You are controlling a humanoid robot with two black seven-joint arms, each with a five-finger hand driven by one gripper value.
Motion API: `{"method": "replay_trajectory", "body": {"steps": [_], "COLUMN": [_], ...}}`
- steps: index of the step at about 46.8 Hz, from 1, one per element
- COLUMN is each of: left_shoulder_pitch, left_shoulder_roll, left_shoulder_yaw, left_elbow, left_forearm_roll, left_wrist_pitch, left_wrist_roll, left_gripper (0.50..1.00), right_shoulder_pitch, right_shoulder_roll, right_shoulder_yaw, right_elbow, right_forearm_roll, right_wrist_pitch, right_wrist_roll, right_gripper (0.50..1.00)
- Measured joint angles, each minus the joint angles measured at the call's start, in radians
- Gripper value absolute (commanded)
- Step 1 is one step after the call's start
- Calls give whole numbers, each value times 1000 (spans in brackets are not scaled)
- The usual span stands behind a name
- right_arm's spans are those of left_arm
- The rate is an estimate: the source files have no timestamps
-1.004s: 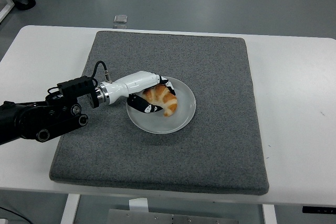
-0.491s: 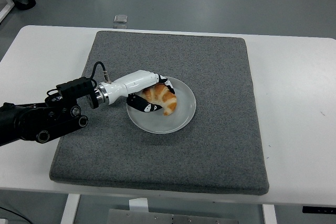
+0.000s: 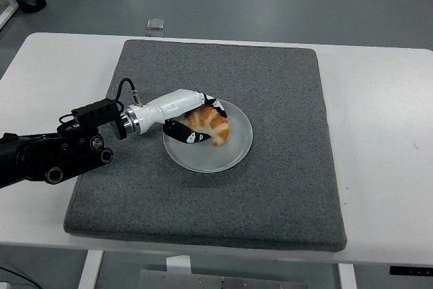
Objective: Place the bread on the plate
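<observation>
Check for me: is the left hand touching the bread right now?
Touching. The head view shows the left hand with fingers wrapped around the bread over the plate, no gap between them.

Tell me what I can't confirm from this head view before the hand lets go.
- Whether the croissant rests on the plate or hangs just above: top-down angle.
- Left hand fingertips behind the croissant: hidden by it.
- Left arm's shoulder end: cut off at left edge.
- Right arm: out of frame.
</observation>
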Motion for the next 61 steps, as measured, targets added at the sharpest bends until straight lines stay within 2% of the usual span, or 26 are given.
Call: {"method": "replay_trajectory", "body": {"steps": [8,13,20,36,54,61], "left_shoulder_pitch": [2,2,2,2,-14,-34], "left_shoulder_roll": [7,8,14,23,41,44], "left_shoulder_yaw": [0,0,0,0,-9,-59], "left_elbow": [-12,-14,-14,-37,-65,-62], "left_forearm_roll": [-33,-42,-43,-72,-185,-275], "left_wrist_pitch": [0,-2,-4,-5,-17,-25], "left_wrist_roll": [0,0,0,1,2,3], "left_gripper": [851,921,964,986,986,986], "right_shoulder_pitch": [0,0,0,0,0,0], "right_shoulder_roll": [0,0,0,0,0,0], "right_shoulder_yaw": [0,0,0,0,0,0], "right_elbow": [0,0,0,0,0,0], "right_forearm_roll": [0,0,0,0,0,0], "right_wrist_pitch": [0,0,0,0,0,0], "right_wrist_roll": [0,0,0,0,0,0], "right_gripper": [938,938,938,938,938,938]}}
